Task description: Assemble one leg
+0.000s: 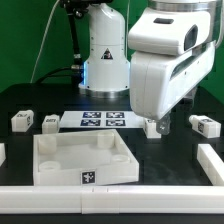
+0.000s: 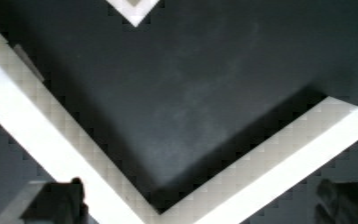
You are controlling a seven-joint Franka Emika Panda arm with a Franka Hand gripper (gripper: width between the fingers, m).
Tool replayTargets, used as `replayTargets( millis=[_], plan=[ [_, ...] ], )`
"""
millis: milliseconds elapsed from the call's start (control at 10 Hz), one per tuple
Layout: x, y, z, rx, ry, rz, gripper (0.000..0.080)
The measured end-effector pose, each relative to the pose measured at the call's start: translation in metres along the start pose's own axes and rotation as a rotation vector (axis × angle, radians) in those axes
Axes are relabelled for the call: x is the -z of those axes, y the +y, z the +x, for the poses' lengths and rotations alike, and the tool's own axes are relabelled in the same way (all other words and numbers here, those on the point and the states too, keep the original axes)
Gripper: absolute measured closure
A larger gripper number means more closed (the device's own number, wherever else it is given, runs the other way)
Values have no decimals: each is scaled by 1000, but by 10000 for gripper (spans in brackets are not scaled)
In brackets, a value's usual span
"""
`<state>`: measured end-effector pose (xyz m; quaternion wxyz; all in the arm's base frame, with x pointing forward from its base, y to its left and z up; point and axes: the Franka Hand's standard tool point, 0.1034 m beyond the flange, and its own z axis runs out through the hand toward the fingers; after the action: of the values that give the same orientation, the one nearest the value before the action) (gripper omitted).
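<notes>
Leg [image 1: 205, 125] seen only in exterior view; wrist view shows pincer [image 2: 197, 200] spread, nothing between.

You have four small white plastic block-shaped legs [image 1: 22, 120] to count on the black tabletop [image 1: 30, 100]. The fourth small white shape, under the arm, is partly hidden but can be counted. There is one large white square tray with a raised rim [image 1: 40, 160] and one flat white marker board [image 1: 103, 121]. The wrist view shows you two long white bars [image 2: 51, 130].
</notes>
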<state>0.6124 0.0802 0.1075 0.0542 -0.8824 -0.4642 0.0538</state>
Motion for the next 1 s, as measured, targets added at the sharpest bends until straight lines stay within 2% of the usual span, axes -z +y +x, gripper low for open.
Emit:
replayTargets(
  millis=[1000],
  plan=[
    [-1,0,-1,0,-1,-1,149]
  ],
)
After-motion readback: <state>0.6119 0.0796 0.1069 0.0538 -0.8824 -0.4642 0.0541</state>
